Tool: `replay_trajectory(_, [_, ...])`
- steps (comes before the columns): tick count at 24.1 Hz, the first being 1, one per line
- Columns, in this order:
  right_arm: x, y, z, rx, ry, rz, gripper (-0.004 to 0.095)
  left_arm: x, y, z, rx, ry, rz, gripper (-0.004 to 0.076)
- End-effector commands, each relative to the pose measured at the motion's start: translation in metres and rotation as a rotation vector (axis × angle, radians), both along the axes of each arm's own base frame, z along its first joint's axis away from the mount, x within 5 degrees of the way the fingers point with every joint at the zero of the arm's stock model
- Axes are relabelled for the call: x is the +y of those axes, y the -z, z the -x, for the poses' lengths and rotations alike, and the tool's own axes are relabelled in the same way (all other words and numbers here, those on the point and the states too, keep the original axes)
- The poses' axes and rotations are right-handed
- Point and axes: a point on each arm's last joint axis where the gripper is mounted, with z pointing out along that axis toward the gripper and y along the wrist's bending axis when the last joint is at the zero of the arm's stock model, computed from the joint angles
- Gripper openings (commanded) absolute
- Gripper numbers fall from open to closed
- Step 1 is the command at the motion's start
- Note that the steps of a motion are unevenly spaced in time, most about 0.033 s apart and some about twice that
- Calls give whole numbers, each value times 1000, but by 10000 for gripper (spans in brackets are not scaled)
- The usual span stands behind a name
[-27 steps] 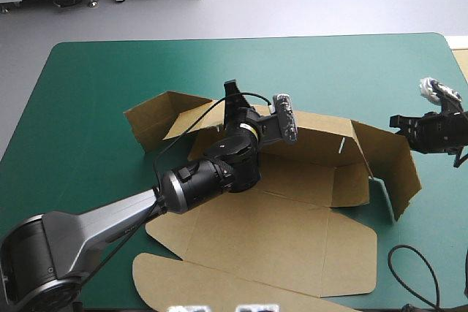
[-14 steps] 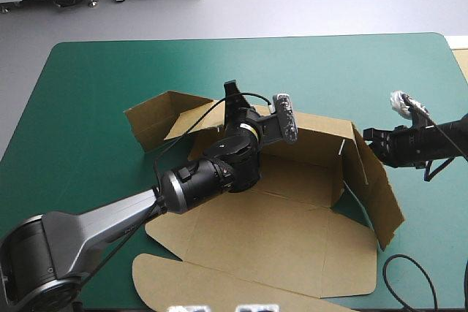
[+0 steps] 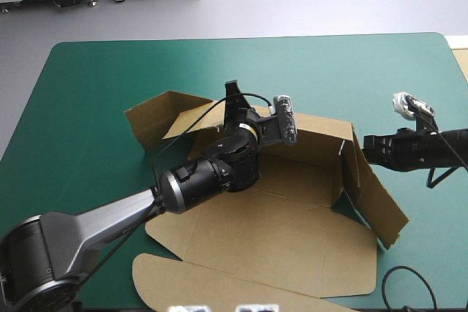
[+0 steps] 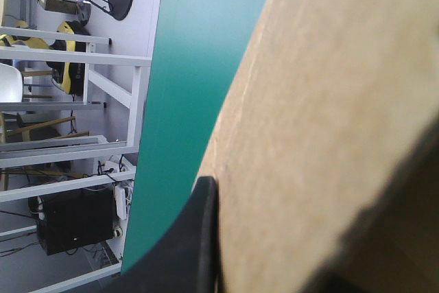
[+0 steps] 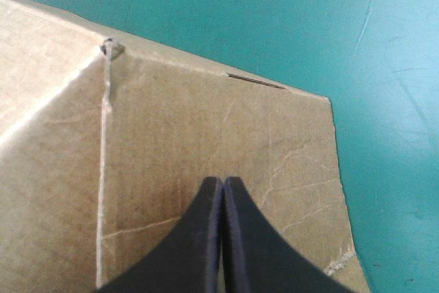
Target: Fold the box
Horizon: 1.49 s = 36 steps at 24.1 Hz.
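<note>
1. Well, the brown box (image 3: 292, 231) lay mid-table on the teal-green cover (image 3: 88, 107), only half built. Its left flaps (image 3: 157, 115) stood up loosely and its lid (image 3: 241, 283) lay flat toward the near edge.
2. Next along, the left gripper (image 3: 234, 100) sat over the base, clamped on the far wall (image 3: 314, 133). The wrist view showed one black finger (image 4: 199, 238) flat against the board, which filled the space beside it. The likely reason for that hold was to pin the wall upright and anchor the box while the other end got worked.
3. Further right, the side wall (image 3: 373, 188) stood raised but leaned a little outward. It looked not yet tucked in at the far corner.
4. Last, the right gripper (image 3: 368, 144) was clenched into one pointed arch and grasped nothing. Its tip was pressed on the side wall's outer face near the far top corner, with the board directly ahead of and under the fingers. A closed wedge seemed the sensible choice for nudging that wall inward.
</note>
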Motion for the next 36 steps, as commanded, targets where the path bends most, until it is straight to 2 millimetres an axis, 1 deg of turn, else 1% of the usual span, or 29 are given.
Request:
replay_trajectory(1, [5, -15, 3, -61, -9, -42, -19, 5, -27, 5, -44, 10, 99, -9])
replay_trajectory(4, [5, -15, 2, -66, -3, -39, -18, 5, -32, 5, -51, -6, 134, -9])
replay_trajectory(12, [4, -15, 2, -66, -2, -33, -18, 6, -52, 3, -78, -25, 201, -9])
replay_trajectory(15, [4, -15, 2, -67, -3, -32, -18, 12, -54, -3, -73, -64, 205, -9])
replay_trajectory(16, [4, -15, 2, -67, -3, -32, -18, 16, -53, -7, -59, -89, 203, -9])
replay_trajectory(19, [4, -15, 2, -70, -9, -29, -18, 19, -48, -9, 13, -106, 228, -9])
replay_trajectory(24, [6, -9, 6, -102, -45, -9, -18, 14, -33, -2, 117, -9, 153, -9])
replay_trajectory(27, [7, -5, 12, -140, -49, 10, -18, 14, -22, -2, 131, 10, 108, -9])
replay_trajectory(30, [9, -1, 21, -211, -34, 43, -18, 14, -7, -1, 149, 27, 78, -9])
replay_trajectory(33, [13, 3, 28, -287, -37, 39, -18, 15, 4, 0, 155, 51, 35, -9])
replay_trajectory(36, [15, 12, 31, -317, -34, 27, -18, 16, 11, 1, 163, 56, 8, -9])
